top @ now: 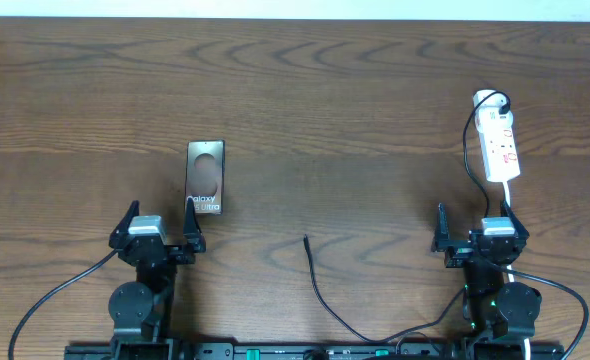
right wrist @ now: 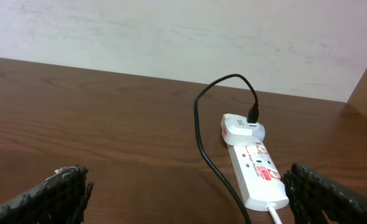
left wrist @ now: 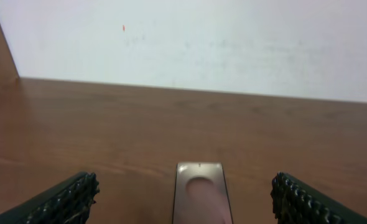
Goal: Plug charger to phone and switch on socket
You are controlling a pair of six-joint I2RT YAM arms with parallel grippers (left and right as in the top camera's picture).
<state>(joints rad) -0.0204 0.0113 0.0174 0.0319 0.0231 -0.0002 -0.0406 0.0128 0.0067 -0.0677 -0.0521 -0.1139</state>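
One cable point(top: 320, 290), one phone point(top: 205, 180), one power strip point(top: 500, 148); left claw point(top: 163, 218) and right claw point(top: 478, 226) both gape wide, holding nothing; cable tip lies between them pointing away, phone lengthwise just ahead of left claw, strip lengthwise farther ahead of right claw.
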